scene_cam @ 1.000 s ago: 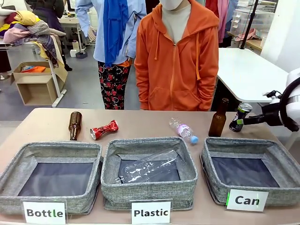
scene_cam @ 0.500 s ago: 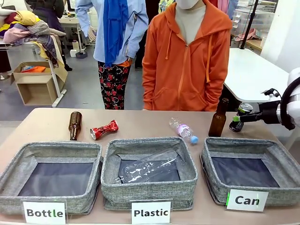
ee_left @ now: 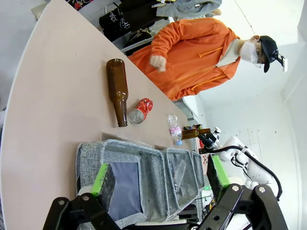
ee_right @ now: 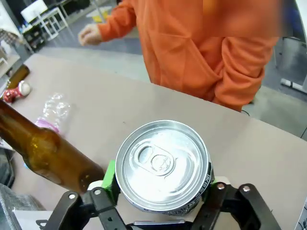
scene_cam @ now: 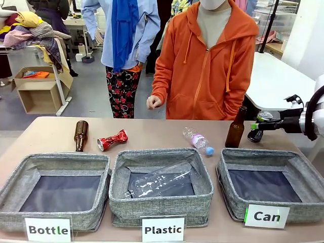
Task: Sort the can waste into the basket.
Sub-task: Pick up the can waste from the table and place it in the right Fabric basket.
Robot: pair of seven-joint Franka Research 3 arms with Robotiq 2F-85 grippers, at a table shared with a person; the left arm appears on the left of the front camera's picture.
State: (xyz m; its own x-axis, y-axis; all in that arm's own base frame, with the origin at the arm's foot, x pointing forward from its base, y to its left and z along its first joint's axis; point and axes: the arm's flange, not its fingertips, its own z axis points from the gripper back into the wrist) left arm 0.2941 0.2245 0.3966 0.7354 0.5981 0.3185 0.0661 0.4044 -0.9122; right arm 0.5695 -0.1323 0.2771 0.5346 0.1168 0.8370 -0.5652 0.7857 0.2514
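Tan table [scene_cam: 152,129] up front — right gripper [scene_cam: 258,126] is at the dark can [scene_cam: 262,117], just behind the grey "Can" basket [scene_cam: 304,206] and beside an upright brown bottle [scene_cam: 235,129]. The crushed red can [scene_cam: 112,140] lies well apart (behind the "Bottle" bin [scene_cam: 61,158]). Left wrist cam: left gripper [ee_left: 159,173] gapes wide, holding nothing. Right wrist cam — pads hug the dark can's sides from above, clamped on it.
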